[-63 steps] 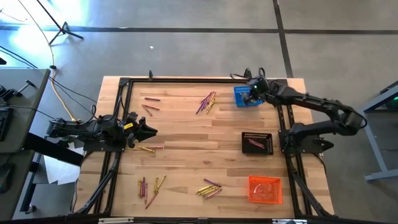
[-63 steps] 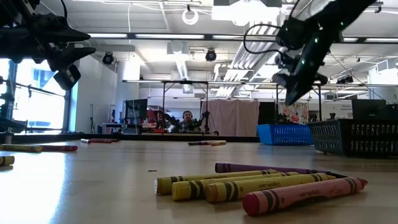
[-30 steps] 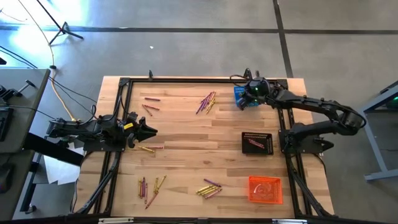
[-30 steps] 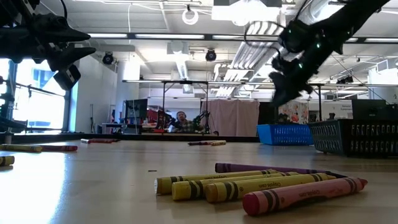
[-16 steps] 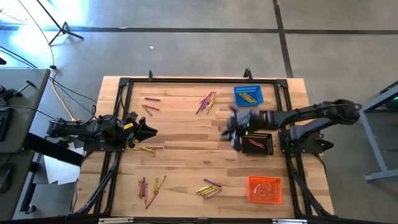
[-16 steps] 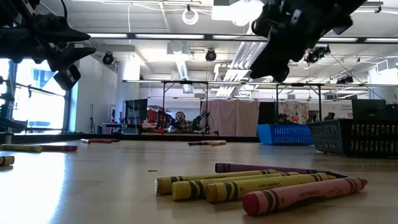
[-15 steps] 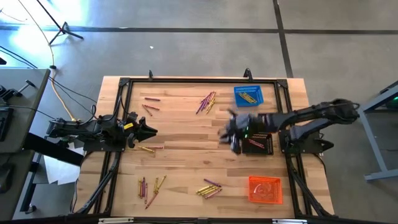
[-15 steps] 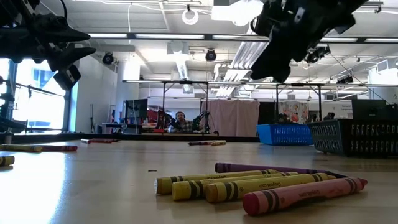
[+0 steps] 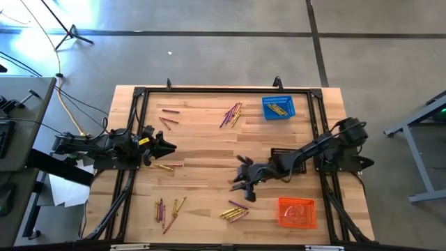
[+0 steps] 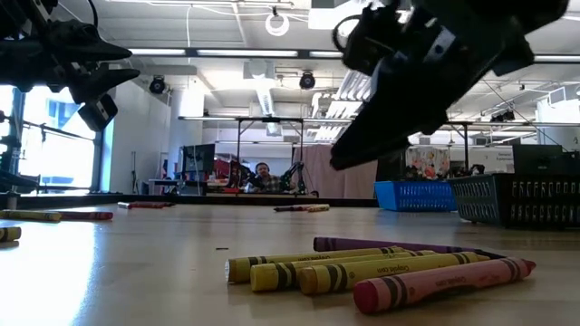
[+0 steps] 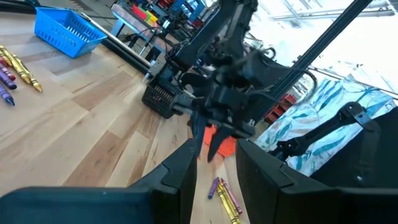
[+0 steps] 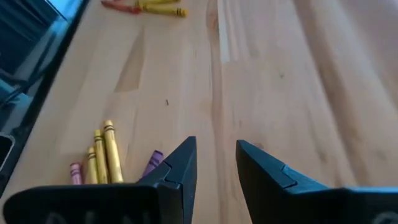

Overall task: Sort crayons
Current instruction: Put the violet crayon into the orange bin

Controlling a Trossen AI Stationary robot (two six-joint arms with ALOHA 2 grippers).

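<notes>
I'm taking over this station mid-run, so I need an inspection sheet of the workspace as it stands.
Surface: wooden table, black frame along its edges.
Job's things: crayons in loose clusters: far centre, far left, left middle, near left, near centre. Blue basket holds yellow crayons; black basket mostly hidden by the right arm; orange basket contents unclear.
Clutter: nothing seen.
Grippers: right gripper empty, jaws apart, above the near-centre cluster. Left gripper open, waiting at the left edge.
Cables: yellow cable and dark leads left of the table.
Surroundings: concrete floor; workshop benches behind; a person seated far off.
</notes>
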